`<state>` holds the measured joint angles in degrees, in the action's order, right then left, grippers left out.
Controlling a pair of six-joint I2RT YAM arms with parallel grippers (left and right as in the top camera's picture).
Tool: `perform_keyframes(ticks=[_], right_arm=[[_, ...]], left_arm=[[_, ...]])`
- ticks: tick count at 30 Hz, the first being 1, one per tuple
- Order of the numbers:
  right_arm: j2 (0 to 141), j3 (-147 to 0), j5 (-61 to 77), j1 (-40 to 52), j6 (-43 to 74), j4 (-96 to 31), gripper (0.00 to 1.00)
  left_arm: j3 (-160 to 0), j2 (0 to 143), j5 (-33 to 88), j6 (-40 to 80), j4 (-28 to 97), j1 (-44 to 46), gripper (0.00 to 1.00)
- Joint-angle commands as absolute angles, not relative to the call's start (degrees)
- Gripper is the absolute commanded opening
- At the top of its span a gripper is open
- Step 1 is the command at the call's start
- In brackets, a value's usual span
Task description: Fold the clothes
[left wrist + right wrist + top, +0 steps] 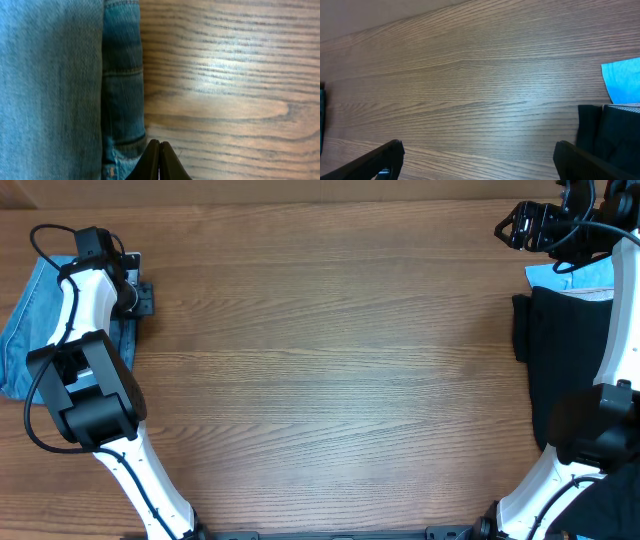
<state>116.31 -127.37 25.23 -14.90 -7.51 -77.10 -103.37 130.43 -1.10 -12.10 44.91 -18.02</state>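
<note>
The jeans [22, 320] lie folded at the table's [330, 360] left edge — soft, faded denim with a darker stitched seam — just beside the left gripper [159, 150], its fingers clenched on nothing. The right gripper [477, 150] hangs spread wide over wood grain, near a black cloth [565, 360].

Left arm [72, 305]: glossy white shells, boxy black joint housings [88, 388]; thin black cable [33, 423] loops off the lower housing, another loops at the wrist. Left end effector [159, 162]: matte black, tips tapering to thin wedges. Right arm [618, 310]: same white shell, rounded black joint; black cable bundle [588, 235] at the wrist. Right end effector [518, 225]: black, angular fingers [380, 161].
</note>
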Motion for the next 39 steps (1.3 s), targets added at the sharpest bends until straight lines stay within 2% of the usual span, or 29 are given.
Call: perform_keyframes(ticks=[1,39], right_arm=[[116.2,-127.6,25.3,-14.9,-7.5,-76.8,1.0],[116.2,-127.6,25.3,-14.9,-7.5,-76.8,1.0]], left_arm=[[-103.9,130.9,-1.9,-11.1,43.5,-18.0,0.04],[-103.9,133.8,-3.3,-9.8,34.3,-20.8,0.04]])
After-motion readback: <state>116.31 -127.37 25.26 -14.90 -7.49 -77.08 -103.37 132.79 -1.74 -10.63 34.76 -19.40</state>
